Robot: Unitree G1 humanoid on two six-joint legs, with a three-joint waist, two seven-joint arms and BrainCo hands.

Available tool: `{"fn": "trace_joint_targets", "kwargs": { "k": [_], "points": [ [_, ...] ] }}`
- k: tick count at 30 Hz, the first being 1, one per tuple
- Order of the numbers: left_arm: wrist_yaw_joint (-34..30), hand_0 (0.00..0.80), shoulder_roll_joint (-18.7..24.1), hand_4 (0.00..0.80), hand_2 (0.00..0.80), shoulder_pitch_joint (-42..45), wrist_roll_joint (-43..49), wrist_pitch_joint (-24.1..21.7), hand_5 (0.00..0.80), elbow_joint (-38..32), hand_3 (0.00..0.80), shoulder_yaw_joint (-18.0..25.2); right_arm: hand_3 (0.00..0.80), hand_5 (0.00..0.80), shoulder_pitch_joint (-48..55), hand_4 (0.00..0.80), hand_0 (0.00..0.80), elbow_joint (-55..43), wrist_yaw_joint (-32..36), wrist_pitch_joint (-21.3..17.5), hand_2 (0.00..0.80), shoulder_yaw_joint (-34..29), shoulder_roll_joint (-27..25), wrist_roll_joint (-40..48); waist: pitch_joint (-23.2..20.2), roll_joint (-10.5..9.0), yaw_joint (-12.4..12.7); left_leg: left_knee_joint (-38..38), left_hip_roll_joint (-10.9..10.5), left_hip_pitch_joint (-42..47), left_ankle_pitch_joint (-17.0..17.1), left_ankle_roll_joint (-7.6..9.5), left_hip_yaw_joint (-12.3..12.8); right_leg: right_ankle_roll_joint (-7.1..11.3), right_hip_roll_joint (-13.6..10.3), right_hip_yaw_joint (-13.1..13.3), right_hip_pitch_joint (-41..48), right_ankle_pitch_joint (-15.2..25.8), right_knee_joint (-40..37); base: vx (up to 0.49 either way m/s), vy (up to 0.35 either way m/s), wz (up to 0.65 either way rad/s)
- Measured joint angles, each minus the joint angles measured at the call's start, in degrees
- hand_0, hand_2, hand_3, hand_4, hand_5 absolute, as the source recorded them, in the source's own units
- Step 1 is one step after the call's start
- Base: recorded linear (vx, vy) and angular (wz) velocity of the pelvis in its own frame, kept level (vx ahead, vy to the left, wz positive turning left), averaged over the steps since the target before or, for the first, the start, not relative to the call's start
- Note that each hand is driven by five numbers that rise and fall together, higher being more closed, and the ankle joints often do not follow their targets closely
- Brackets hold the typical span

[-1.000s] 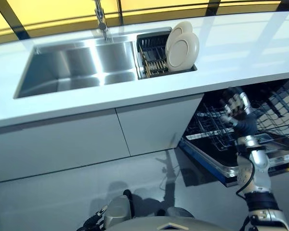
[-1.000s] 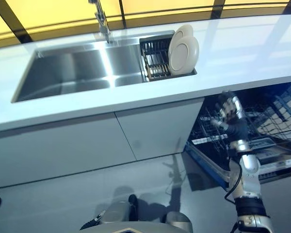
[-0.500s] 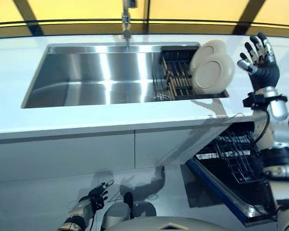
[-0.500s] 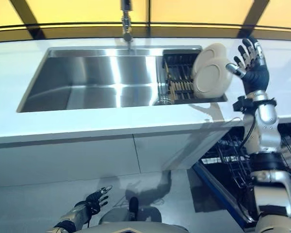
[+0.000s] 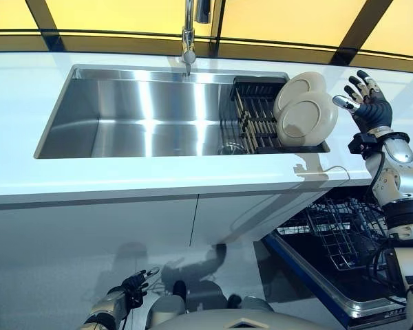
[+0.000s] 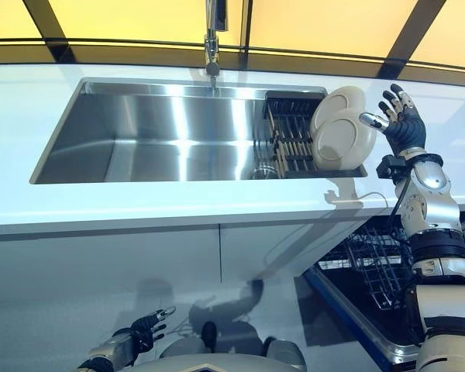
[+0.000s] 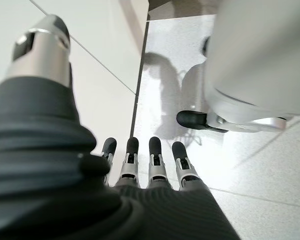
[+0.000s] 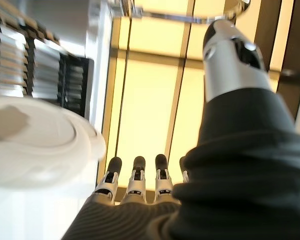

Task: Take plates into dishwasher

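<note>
Two cream plates [image 5: 306,117] stand on edge in a black dish rack [image 5: 255,120] at the right end of the steel sink [image 5: 144,117]. My right hand [image 5: 366,104] is raised above the counter just right of the plates, fingers spread and straight, holding nothing, a small gap from the front plate. In the right wrist view a plate [image 8: 37,145] shows beside the straight fingers [image 8: 135,177]. My left hand [image 5: 132,284] hangs low near the floor, fingers relaxed and empty. The open dishwasher [image 5: 337,240] with its wire rack is below the counter at the right.
A tap [image 5: 188,34] stands behind the sink. The white counter [image 5: 124,175] runs across the view, with white cabinet doors [image 5: 89,234] below it. The dishwasher door [image 5: 310,275] juts out over the floor at lower right.
The view has shifted a little. My right hand has come up and nearer to the plates' right edge. The left hand stays low.
</note>
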Motion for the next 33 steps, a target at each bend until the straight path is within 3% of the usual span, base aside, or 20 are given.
{"fn": "trace_joint_targets", "kwargs": {
  "k": [2, 4, 5, 6, 9, 24, 33],
  "points": [
    [1.1, 0.0, 0.1, 0.0, 0.0, 0.1, -1.7, 0.7, 0.0, 0.0, 0.0, 0.6, 0.0, 0.0, 0.0, 0.0, 0.0, 2.1, -1.0, 0.0, 0.0, 0.0, -1.0, 0.0, -0.5, -0.29, 0.0, 0.0, 0.4, 0.3, -0.3, -1.11, 0.4, -0.92, 0.4, 0.1, 1.2, 3.7, -2.3, 0.097, -0.133, 0.4],
    [1.3, 0.0, 0.0, 0.0, 0.0, 0.7, -1.7, 0.8, 0.0, -0.1, 0.0, 1.0, 0.0, 0.0, 0.0, 0.0, 0.0, 4.4, -1.6, 0.3, 0.0, 0.0, -2.3, 0.0, -0.6, -0.06, 0.2, 0.3, 1.9, 1.0, -0.5, -2.05, 3.1, -2.18, 1.6, 0.0, 2.4, 5.7, -3.9, 0.085, -0.113, 0.4],
    [1.3, 0.0, 0.0, 0.0, 0.0, 1.6, -1.7, 0.8, 0.0, -0.1, 0.0, 1.0, 0.0, 0.0, 0.0, 0.0, 0.0, 5.1, -2.0, 0.4, 0.0, 0.0, -3.1, 0.0, -0.7, 0.14, 0.1, 0.3, 2.7, 1.3, -0.5, -4.25, 3.5, -3.4, 2.6, 0.0, 3.3, 7.7, -5.1, 0.074, -0.103, 0.24],
    [1.2, 0.0, -0.1, 0.0, 0.0, 2.5, -1.7, 0.9, 0.0, -0.1, 0.0, 1.0, 0.0, 0.0, 0.0, 0.0, 0.0, 5.6, -2.3, 0.4, 0.0, 0.0, -3.7, 0.0, -0.8, 0.3, 0.3, 0.3, 3.1, 1.7, -0.8, -5.11, 3.6, -4.73, 3.5, 0.0, 4.2, 8.3, -6.3, 0.059, -0.085, 0.06],
    [1.1, 0.0, -0.6, 0.0, 0.0, 4.1, -1.7, 1.1, 0.0, -0.1, 0.0, 1.1, 0.0, 0.0, -0.1, 0.0, 0.0, 5.7, -3.1, 0.5, 0.0, -0.3, -5.0, 0.0, -0.7, 0.76, 0.4, 0.3, 4.4, 2.3, -1.2, -6.62, 4.4, -6.13, 5.2, 0.1, 5.6, 8.9, -8.1, 0.047, -0.078, -0.08],
    [0.4, 0.0, -0.4, 0.0, 0.0, 3.4, -1.7, 0.2, 0.0, -1.9, 0.0, 1.5, 0.0, 0.0, 0.0, 0.0, 0.0, 7.6, -4.1, 0.5, 0.0, -1.5, -6.3, -0.1, 0.7, 3.55, 0.0, 0.2, 4.4, 3.8, -2.3, -6.42, 5.4, -5.56, 4.7, 0.1, 6.7, 7.9, -8.3, 0.048, -0.071, -0.02],
    [-0.9, 0.0, -0.7, 0.0, 0.0, 3.7, -1.1, -0.6, 0.0, -1.9, 0.0, 1.5, 0.0, 0.0, 0.3, 0.0, 0.0, 9.7, -1.4, 3.9, 0.0, -1.8, -6.0, -2.5, 0.8, 4.71, 0.0, 0.3, 3.9, 4.0, -2.4, -6.67, 6.1, -5.76, 4.9, 1.2, 6.5, 8.2, -8.1, 0.046, 0.052, -0.05]
  ]
}}
